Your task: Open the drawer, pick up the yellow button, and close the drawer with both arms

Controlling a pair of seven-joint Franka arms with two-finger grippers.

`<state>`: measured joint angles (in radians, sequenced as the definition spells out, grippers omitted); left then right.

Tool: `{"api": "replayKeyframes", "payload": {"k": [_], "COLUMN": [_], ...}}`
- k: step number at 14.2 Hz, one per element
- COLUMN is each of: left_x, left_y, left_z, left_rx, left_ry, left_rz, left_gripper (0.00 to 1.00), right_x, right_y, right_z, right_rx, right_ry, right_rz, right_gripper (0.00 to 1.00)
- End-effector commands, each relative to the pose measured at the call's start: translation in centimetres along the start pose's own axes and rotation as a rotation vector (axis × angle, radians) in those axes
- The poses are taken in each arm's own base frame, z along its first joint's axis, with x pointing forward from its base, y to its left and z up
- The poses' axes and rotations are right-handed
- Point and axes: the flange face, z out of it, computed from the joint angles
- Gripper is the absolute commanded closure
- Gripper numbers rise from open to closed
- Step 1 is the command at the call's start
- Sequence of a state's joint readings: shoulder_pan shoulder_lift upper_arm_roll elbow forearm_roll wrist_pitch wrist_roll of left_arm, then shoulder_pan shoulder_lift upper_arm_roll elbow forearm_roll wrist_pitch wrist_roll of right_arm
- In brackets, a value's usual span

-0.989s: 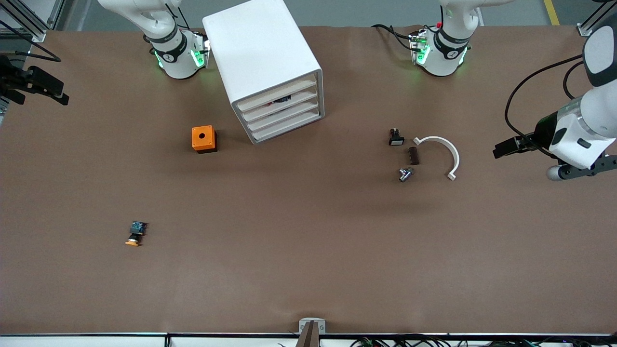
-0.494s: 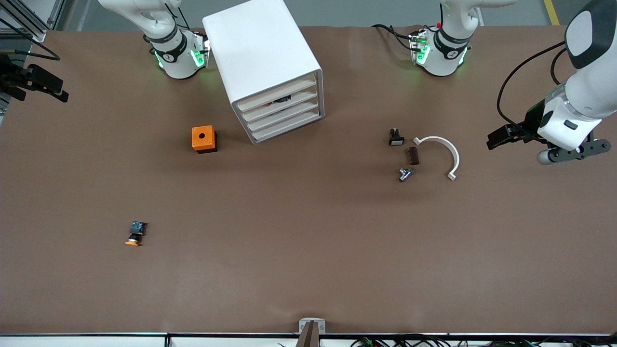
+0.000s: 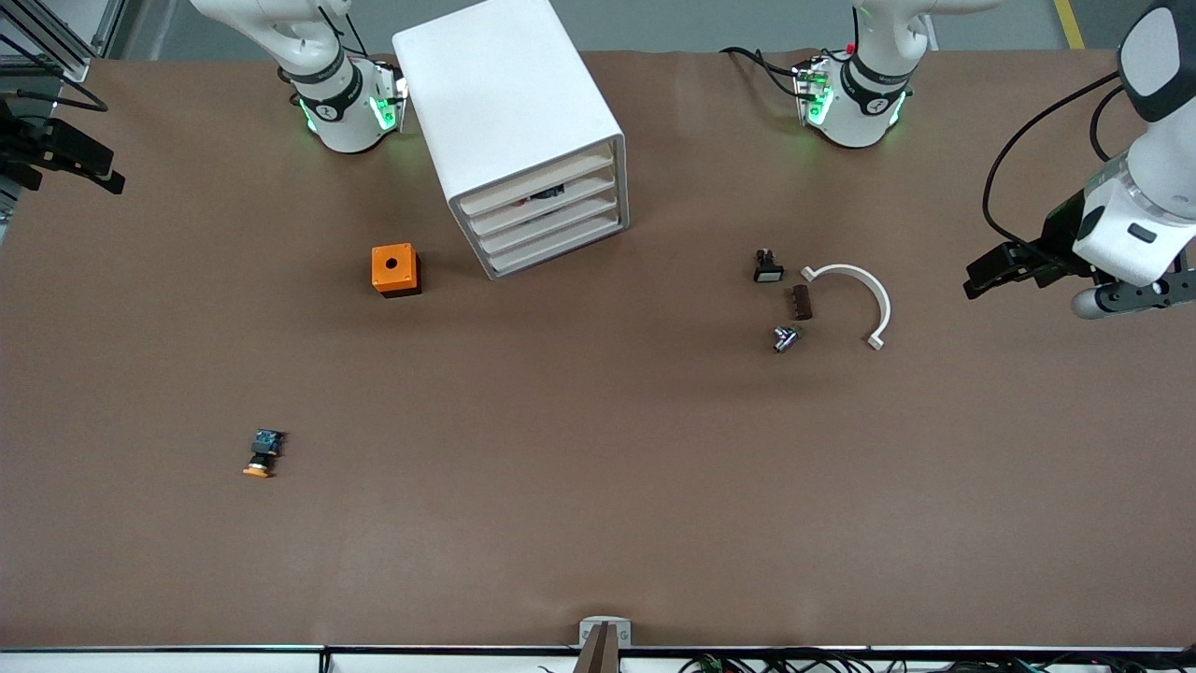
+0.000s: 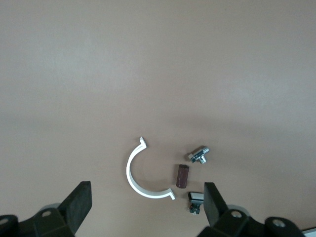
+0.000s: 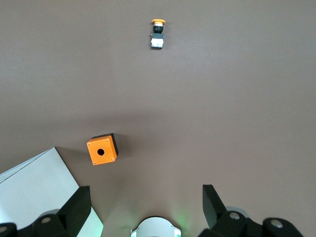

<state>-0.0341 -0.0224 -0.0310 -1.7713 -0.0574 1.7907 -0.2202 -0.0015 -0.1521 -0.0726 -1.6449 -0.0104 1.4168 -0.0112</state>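
A brown desk (image 3: 598, 467) carries a white cabinet (image 3: 505, 103), an orange cube (image 3: 394, 269) and the button (image 3: 263, 452). Toward the left arm's end lie a white curved clip (image 3: 858, 297), a brown block (image 3: 802, 302), a metal fitting (image 3: 786, 338) and a black-and-white part (image 3: 767, 266).

1. The right end effector (image 3: 65, 161) is cut by the front view's edge.
2. A dark thing in the drawer (image 3: 542, 195) is too small to name.
3. The cabinet (image 5: 39, 192) is cropped in the right wrist view.
4. The small black-and-white part (image 4: 195, 201) sits partly hidden by a left fingertip (image 4: 213, 202).
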Motion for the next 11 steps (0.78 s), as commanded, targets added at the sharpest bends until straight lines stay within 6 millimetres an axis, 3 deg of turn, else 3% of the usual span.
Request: {"api": "replayKeyframes", "payload": {"k": [1,5,9,11], "left_x": [0.0,0.5,0.4,0.3], "left_y": [-0.1,0.2,0.4,0.5], "left_z": [-2.1,-4.3,-4.7,-6.0], "left_rx": [0.009,-0.003,-0.002,-0.006], "left_ry": [0.045,0.09,0.095,0.103], "left_rz": [0.022,0.024,0.029,0.025], "left_gripper": [0.0,0.0,0.0,0.0], "right_x": [-1.0,-0.9,-1.1,-1.2], "right_y": [0.0,-0.6,-0.7,-0.4], "right_z": [-0.4,-0.5,-0.8,-0.9], "right_rx": [0.001,0.002,0.021,0.038], "right_ry": [0.018,0.027,0.034,0.032], "right_rz": [0.007,-0.017,-0.048,-0.066], "right_gripper": [0.0,0.0,0.0,0.0]}}
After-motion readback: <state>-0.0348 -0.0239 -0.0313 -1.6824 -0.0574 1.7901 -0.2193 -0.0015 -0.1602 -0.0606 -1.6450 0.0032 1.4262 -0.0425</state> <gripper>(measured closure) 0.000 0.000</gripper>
